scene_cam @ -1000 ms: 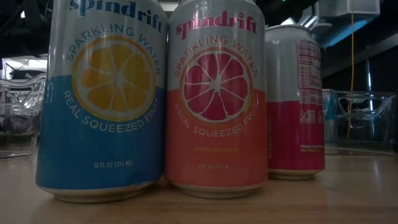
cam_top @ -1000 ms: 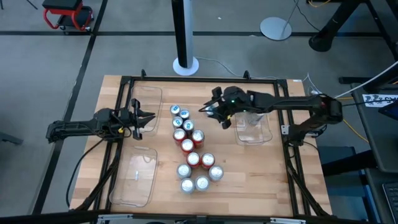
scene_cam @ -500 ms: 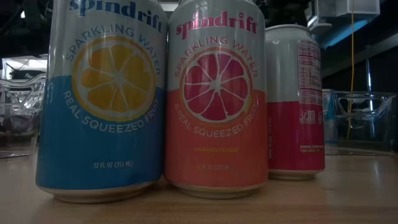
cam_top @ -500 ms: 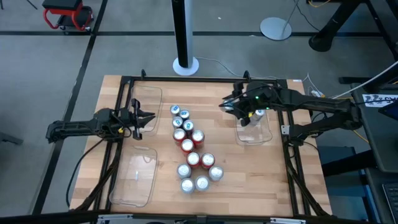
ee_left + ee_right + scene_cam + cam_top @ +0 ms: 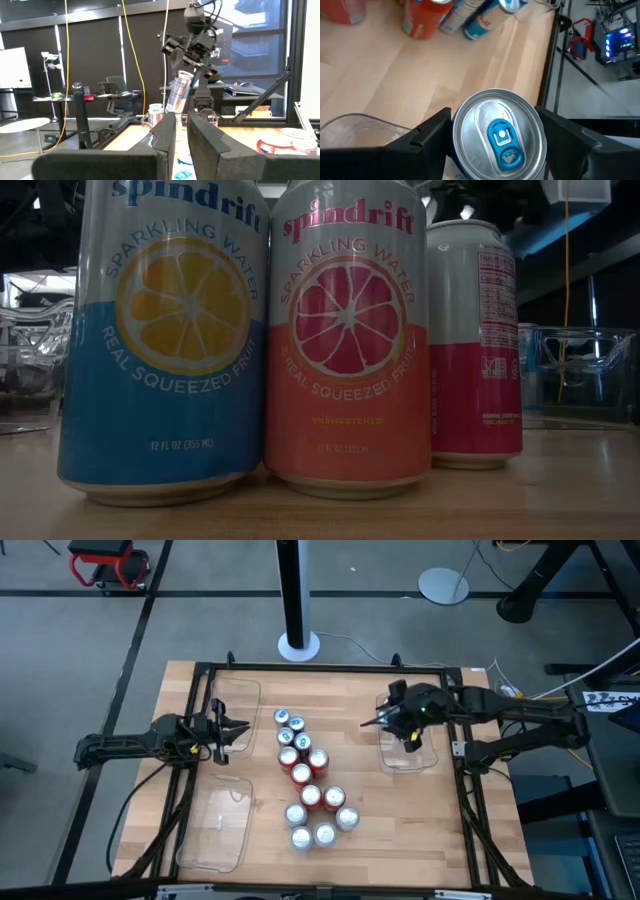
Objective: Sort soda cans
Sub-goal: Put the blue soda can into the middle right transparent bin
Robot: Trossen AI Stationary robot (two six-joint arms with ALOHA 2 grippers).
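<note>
Several soda cans stand upright in a loose cluster at the table's middle; the low view shows a blue one, a pink one and a red-and-silver one up close. My right gripper hovers over the clear tray on the table's right, shut on a silver can with a blue tab. My left gripper waits open beside the far left tray, touching nothing. My right gripper pinches the blue-tabbed can by its upper side wall, just under the top rim, one finger on each side. In the left wrist view it comes from above, and the can hangs tilted below it, lifted clear.
Two clear trays lie along the table's left side, the far one and a near one. A black frame runs around the tabletop. Bare wood lies between the can cluster and the right tray.
My right gripper, shut on the can, has travelled from the far end of the can cluster toward the table's right edge and now hangs over the right tray. The can went with it, clear of the table.
</note>
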